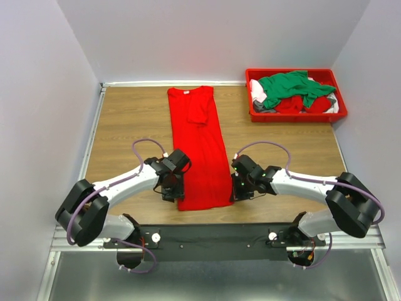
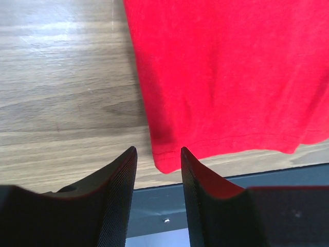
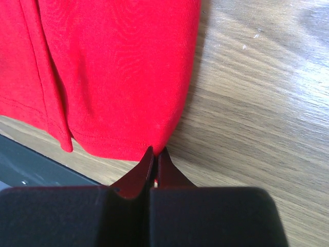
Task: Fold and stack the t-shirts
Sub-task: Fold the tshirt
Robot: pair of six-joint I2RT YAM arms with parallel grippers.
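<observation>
Wrist views show right claw (image 3: 156, 152) closed, left claw (image 2: 158, 151) parted

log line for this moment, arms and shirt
left fingers: open, at near-left hem corner | right fingers: shut at near-right hem corner, pinch unclear | red t-shirt: flat, folded into long strip

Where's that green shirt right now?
In the overhead view, the green shirt lies uppermost in the red bin, at the far right corner of the table.
</observation>
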